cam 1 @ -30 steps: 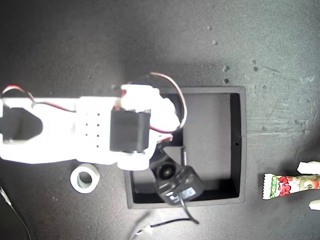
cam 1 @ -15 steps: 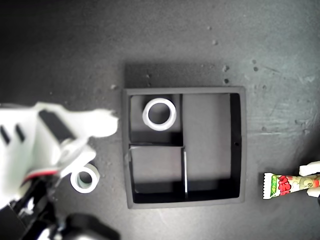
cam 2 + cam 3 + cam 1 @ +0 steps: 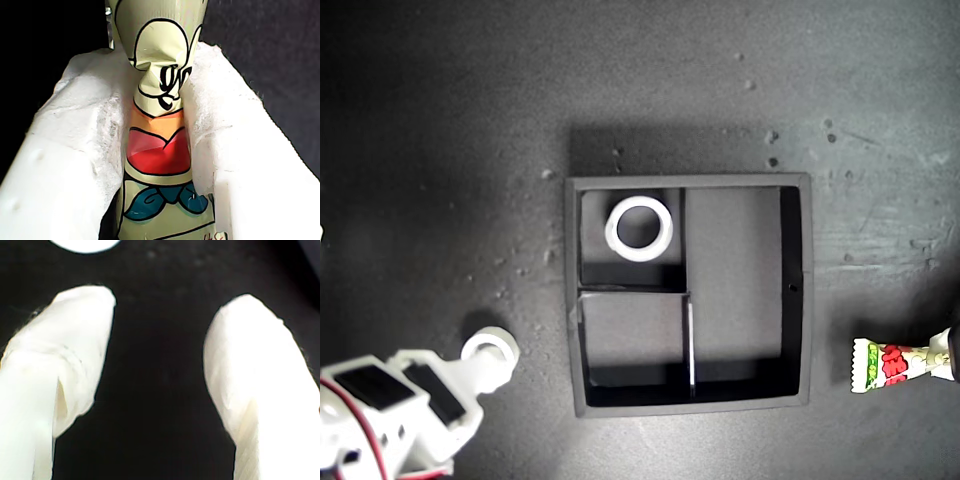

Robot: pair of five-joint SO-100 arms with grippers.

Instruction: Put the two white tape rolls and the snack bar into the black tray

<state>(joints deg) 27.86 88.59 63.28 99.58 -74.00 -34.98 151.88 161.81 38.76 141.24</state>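
White padded jaws of my first gripper (image 3: pixel 160 125) clamp the snack bar (image 3: pixel 888 364) at the exterior view's right edge, its long axis pointing left toward the black tray (image 3: pixel 796 300) nearby, while my second gripper (image 3: pixel 159 370) gapes empty.

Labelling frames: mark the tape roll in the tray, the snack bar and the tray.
tape roll (image 3: pixel 639 229), exterior view, white ring band
snack bar (image 3: pixel 886 362), exterior view, printed wrapper
black tray (image 3: pixel 798 290), exterior view, side wall

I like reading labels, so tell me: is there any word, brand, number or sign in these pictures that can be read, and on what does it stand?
None can be read for certain.
snack bar: cartoon drawing and black curly marks, creased, not legible as words.
snack bar, exterior view: red print too small and blurred.
black tray: no lettering seen.
white tape rolls: plain.
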